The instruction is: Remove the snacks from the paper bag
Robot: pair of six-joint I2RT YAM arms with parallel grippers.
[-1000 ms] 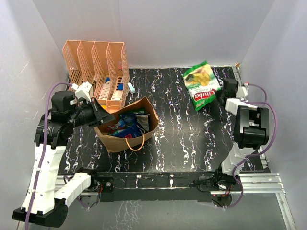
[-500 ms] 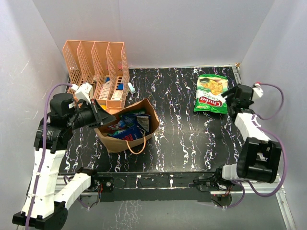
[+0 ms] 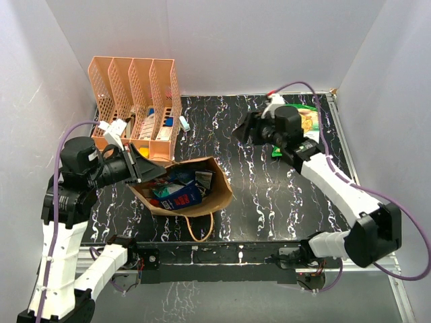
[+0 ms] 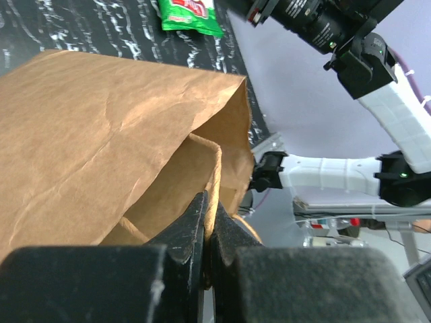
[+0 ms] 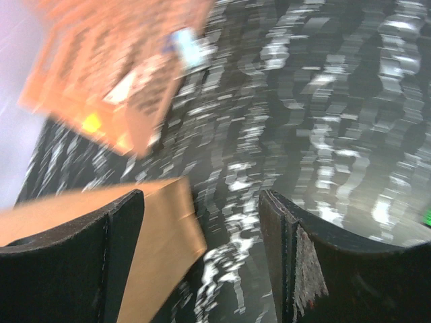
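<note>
The brown paper bag [image 3: 217,194] lies open on the dark marbled table, mouth facing up and to the left. Blue, teal and red snacks [image 3: 176,192] show inside it. My left gripper [image 3: 156,172] is shut on one of the paper bag's [image 4: 101,148] handles, the cord pinched between its black fingers [image 4: 192,225]. A large green snack bag [image 3: 308,123] lies at the back right, partly hidden by my right arm, and its edge [image 4: 187,12] shows in the left wrist view. My right gripper [image 3: 242,132] hovers open over the table's back middle, empty, with the bag's corner [image 5: 165,242] below it.
An orange perforated file organizer [image 3: 135,101] with small stationery stands at the back left, just behind the bag, and appears blurred [image 5: 114,74] in the right wrist view. The bag's other twisted handle [image 3: 200,233] hangs toward the table's front edge. White walls enclose three sides.
My right gripper opened, left the green bag at the back right, and swung left toward the middle. The paper bag tipped and slid forward while my left gripper kept its hold.
</note>
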